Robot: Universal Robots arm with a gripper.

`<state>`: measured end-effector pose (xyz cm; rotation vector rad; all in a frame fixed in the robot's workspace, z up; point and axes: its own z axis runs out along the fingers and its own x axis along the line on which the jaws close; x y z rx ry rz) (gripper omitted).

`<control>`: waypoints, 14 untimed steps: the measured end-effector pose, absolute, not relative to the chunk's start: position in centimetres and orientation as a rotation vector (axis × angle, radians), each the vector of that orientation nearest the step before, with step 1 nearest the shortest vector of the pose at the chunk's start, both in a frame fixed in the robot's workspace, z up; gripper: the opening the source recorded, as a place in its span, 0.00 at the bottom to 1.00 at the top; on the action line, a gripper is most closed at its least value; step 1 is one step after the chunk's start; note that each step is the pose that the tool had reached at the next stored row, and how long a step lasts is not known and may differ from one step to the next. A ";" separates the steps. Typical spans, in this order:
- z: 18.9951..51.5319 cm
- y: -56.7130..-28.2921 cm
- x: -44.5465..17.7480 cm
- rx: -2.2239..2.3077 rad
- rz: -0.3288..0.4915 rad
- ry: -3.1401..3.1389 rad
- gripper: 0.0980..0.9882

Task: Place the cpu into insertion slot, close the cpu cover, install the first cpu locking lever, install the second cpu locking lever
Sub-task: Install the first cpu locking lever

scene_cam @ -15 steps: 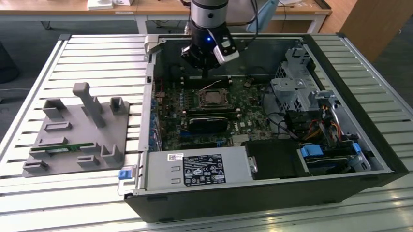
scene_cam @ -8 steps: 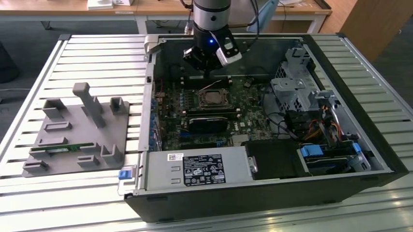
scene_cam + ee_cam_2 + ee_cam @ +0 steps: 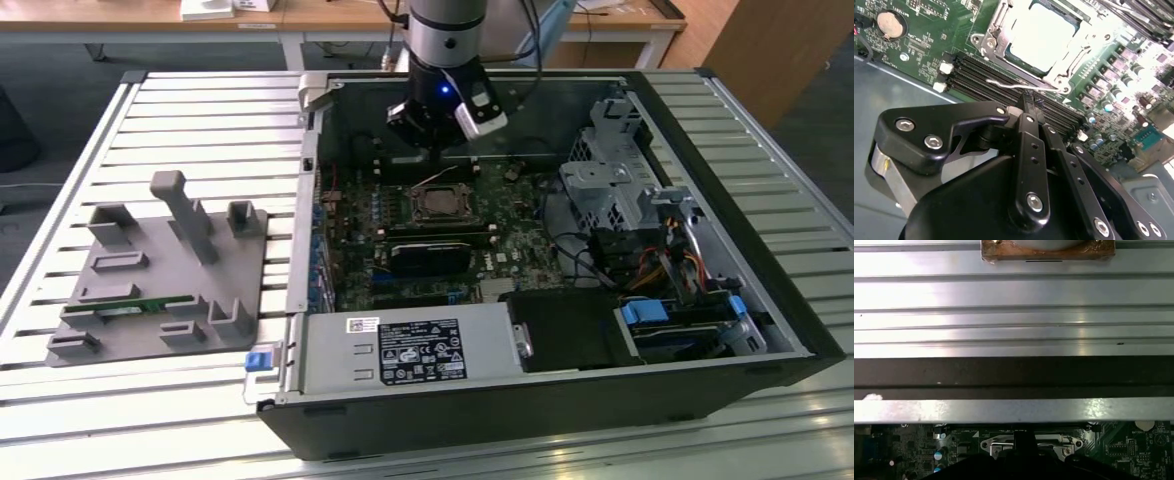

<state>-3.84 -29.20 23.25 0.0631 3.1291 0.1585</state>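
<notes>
In the second wrist view, the gripper [image 3: 1028, 102] linkage covers the lower half of the board; its fingertips meet at a thin wire lever [image 3: 1019, 86], but they do not clamp it. The cpu [image 3: 1041, 37] top is washed out by glare, and the cover [image 3: 1064, 75] and slot around it are cut by the upper edge. In the first wrist view, the slot [image 3: 1031, 444] is partly hidden behind the dark gripper body and cut by the lower edge. In the exterior view, the gripper [image 3: 430, 150] tips are too small to resolve, and the arm [image 3: 447, 30] is cut by the upper edge.
</notes>
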 end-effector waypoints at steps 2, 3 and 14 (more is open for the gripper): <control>23.1 -29.2 -3.7 0.063 0.159 3.129 0.01; 23.0 -29.2 -3.6 0.063 0.158 3.129 0.01; 22.7 -29.2 -2.8 0.063 0.158 3.129 0.01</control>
